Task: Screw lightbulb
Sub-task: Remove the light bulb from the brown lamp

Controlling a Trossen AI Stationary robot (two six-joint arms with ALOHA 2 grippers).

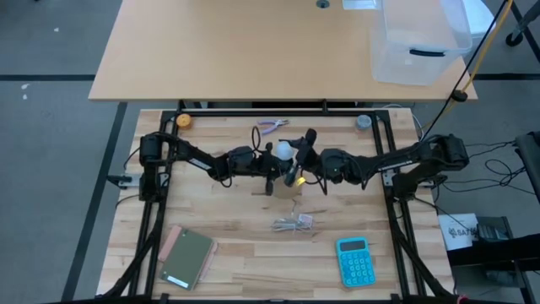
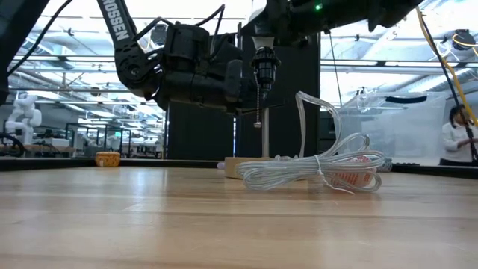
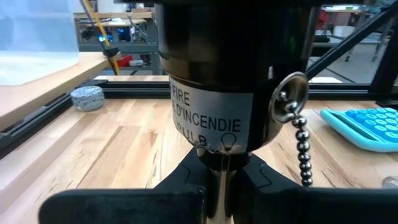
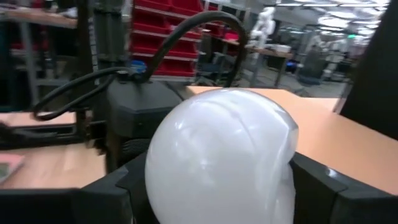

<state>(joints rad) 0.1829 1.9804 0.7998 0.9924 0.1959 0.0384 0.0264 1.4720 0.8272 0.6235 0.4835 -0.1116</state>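
Note:
The whitish lightbulb (image 1: 284,151) is at the table's middle, between my two grippers, and it fills the right wrist view (image 4: 217,155). My right gripper (image 1: 294,160) is part open around it. The black socket (image 3: 211,68), with a white warning label and a bead pull chain (image 3: 301,149), is right below the bulb and shows in the low view (image 2: 263,63). My left gripper (image 1: 270,171) is shut on the socket's stem. The wooden base (image 2: 236,167) is on the table. Whether the bulb's screw end is in the socket is hidden. My left gripper pinches the thin metal stem (image 3: 219,177) just under the socket's black body between its two fingers (image 3: 180,183), coming level from the table's left. The socket stands upright above the fingers, its chain hanging free. My right gripper has the bulb's round glass (image 4: 186,186) between its two fingers (image 4: 109,196), one on each side, coming from the table's right. The bulb is clear of the table, above the socket.
A coiled clear cord with a tag lies just in front of the grippers. A blue calculator (image 1: 354,260) is at the near right and a green notebook (image 1: 187,257) at the near left. Purple pliers (image 1: 272,127) lie behind. A clear bin (image 1: 419,42) stands on the far table.

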